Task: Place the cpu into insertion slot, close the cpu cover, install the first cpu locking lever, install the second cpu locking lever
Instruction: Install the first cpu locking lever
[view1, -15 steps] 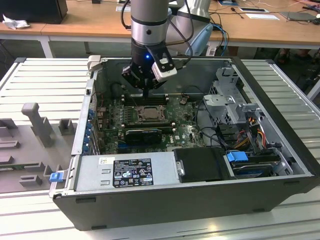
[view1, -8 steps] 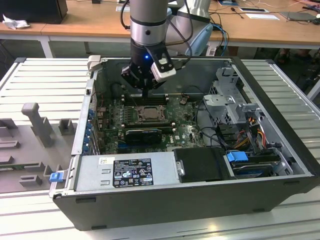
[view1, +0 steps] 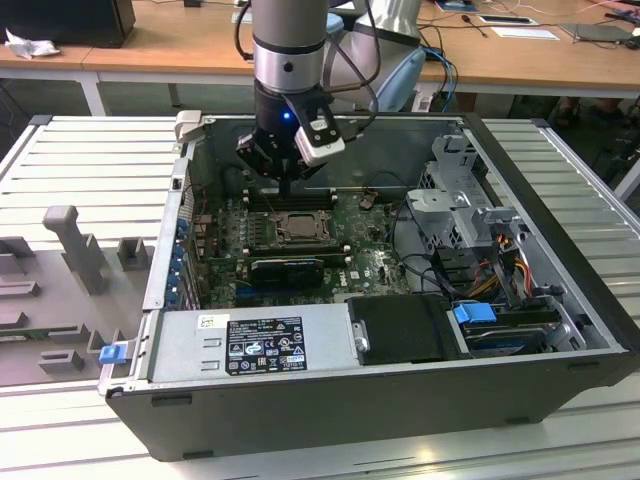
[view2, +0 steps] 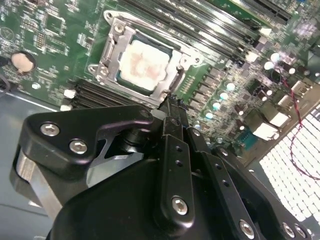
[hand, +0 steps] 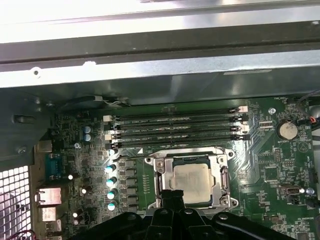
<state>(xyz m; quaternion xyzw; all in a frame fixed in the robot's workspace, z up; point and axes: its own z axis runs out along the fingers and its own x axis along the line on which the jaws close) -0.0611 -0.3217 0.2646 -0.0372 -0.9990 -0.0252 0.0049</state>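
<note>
While the cpu (hand: 192, 182) sits under the lowered cpu cover (hand: 223, 177), we log the gripper (hand: 174, 194), jaws pinched together, in the air above the cover.

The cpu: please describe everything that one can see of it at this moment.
The cpu is a small flat square chip with a pale beige-silver metal face, which looks blotchy in the second wrist view. It lies flat and level on the green board. A grey metal cover with a square opening lies around its edges. The gripper hangs in the air above the cpu. It touches nothing there.
</note>
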